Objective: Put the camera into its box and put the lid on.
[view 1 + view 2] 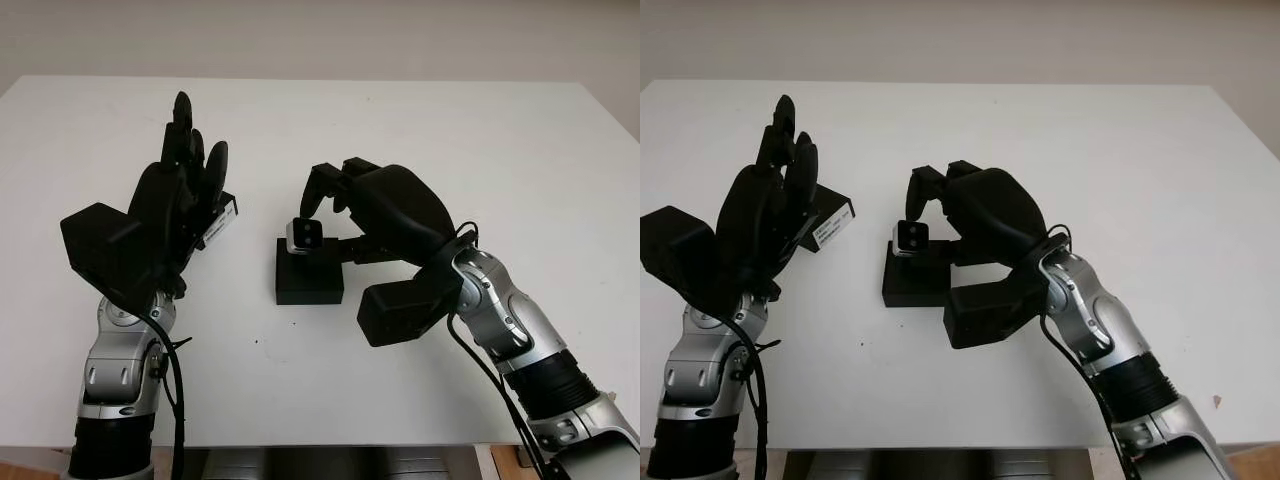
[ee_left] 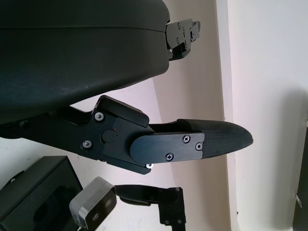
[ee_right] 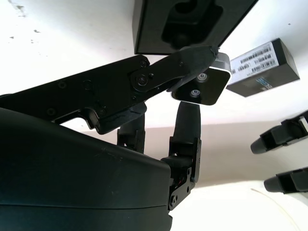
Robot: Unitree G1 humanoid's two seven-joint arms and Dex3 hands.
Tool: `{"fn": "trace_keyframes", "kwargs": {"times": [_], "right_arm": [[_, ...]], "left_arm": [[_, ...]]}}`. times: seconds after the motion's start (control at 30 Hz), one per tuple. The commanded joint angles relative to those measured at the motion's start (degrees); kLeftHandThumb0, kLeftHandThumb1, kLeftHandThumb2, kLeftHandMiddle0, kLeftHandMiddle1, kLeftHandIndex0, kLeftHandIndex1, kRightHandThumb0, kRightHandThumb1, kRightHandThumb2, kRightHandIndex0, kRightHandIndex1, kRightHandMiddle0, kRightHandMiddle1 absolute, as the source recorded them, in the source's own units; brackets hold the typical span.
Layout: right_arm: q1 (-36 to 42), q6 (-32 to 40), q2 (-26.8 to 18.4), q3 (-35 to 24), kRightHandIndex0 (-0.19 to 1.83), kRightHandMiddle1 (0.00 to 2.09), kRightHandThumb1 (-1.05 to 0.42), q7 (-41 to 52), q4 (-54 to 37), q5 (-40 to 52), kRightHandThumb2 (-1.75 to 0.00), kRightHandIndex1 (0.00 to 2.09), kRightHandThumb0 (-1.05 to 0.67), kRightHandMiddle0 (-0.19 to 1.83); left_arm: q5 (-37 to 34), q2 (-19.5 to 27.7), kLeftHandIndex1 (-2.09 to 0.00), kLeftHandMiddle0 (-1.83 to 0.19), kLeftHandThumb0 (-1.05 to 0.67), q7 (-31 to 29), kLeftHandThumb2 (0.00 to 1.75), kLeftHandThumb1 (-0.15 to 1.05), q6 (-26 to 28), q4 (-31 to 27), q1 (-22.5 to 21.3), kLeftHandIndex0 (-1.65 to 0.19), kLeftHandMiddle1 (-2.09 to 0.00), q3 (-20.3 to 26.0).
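One camera [image 1: 305, 236]; one box [image 1: 309, 276]; one lid [image 1: 832, 221]

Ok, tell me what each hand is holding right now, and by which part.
The right hand pinches the small camera by its sides, above the open box. The left hand, raised beside the lid, holds nothing.

White table [image 1: 420, 130] is spanning nearly the whole view under even, soft lighting. Plain pale wall [image 1: 320, 35] is running behind its far edge. Wood-toned floor [image 1: 505, 458] is showing below the near edge.
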Motion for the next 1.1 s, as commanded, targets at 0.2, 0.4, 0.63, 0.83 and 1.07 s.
{"fn": "trace_keyframes", "kwargs": {"times": [0.2,0.4,0.63,0.83,1.07], "right_arm": [[-3.0,2.6,-3.0,1.0,0.2,1.69,-1.05,9.5,-5.6,-2.9,-0.14,1.42,-0.4,0.31],[-3.1,6.0,-2.9,1.9,0.23,1.65,-1.05,15.5,-9.3,-5.7,-0.12,1.16,-0.41,0.33],[-2.9,9.4,-1.8,2.4,0.27,1.91,-1.05,18.5,-11.6,-6.7,-0.12,1.1,-0.38,0.35],[-3.2,12.1,0.0,2.5,0.24,2.01,-1.05,18.7,-10.6,-6.2,-0.15,1.18,-0.39,0.31],[-3.8,16.9,2.5,2.6,0.18,2.08,-1.05,19.2,-8.5,-5.8,-0.2,1.37,-0.39,0.27]], "left_arm": [[-0.3,-0.3,0.0,0.19,-0.86,0.1,0.48,1.05,0.5,-1.2,0.1,0.19,0.0,-0.1],[-0.4,-0.5,0.0,0.19,-0.85,0.1,0.49,1.05,0.0,-0.7,-0.3,0.19,0.0,-0.2],[-0.3,-1.3,0.0,0.19,-0.84,0.5,0.47,1.05,-0.3,-0.3,-0.7,0.19,0.0,-0.2],[0.1,-1.7,0.0,0.19,-0.85,1.0,0.46,1.05,-0.8,0.4,-1.3,0.19,0.0,-0.3],[0.1,-1.5,0.0,0.19,-0.85,0.8,0.46,1.05,-1.4,0.5,-1.2,0.19,0.0,-0.4]]}}
